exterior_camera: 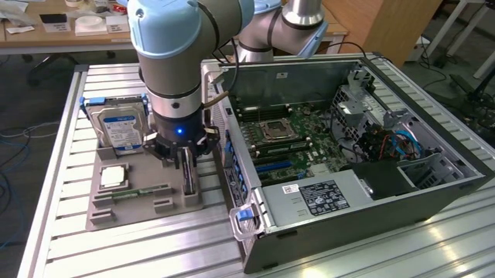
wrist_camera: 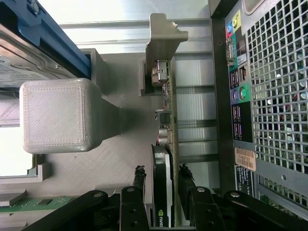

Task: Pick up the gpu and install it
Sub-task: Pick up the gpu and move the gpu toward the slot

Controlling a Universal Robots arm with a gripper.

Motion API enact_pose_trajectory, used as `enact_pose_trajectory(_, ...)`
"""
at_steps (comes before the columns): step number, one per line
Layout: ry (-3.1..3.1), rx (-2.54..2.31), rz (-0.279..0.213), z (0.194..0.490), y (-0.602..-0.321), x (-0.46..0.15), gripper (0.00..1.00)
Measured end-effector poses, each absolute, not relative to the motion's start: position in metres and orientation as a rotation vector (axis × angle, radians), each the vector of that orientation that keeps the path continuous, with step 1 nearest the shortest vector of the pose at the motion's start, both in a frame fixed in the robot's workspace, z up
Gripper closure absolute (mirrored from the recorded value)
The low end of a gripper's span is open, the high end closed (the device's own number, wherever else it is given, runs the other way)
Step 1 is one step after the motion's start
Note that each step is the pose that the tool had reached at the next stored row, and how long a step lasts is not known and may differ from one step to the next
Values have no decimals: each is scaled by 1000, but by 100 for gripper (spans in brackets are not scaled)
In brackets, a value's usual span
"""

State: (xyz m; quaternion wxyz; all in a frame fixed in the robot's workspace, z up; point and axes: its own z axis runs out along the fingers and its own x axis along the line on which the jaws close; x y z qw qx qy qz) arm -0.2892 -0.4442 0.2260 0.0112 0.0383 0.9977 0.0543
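The gpu [exterior_camera: 188,180] is a thin dark card standing on edge in a slot of the grey holder tray [exterior_camera: 143,208], at the tray's side nearest the computer case. My gripper [exterior_camera: 188,165] hangs straight down over it. In the wrist view the gpu [wrist_camera: 162,159] runs between my two black fingers [wrist_camera: 139,174], with its silver bracket at the far end. The gripper [wrist_camera: 162,171] is open: its fingers straddle the card, with a narrow gap on one side. The card still sits in its slot.
The open computer case [exterior_camera: 433,191] lies to the exterior view's right, with the motherboard and blue slots [exterior_camera: 275,168] exposed. Its rear panel [wrist_camera: 269,96] is close beside the card. The tray also holds a hard drive [exterior_camera: 120,127], a square chip [exterior_camera: 113,175] and a green memory stick [exterior_camera: 139,192].
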Motion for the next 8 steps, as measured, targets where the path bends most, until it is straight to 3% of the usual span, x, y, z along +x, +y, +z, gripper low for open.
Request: enact_pose_trajectory(8,3112,120,169,226,-444,-289,58)
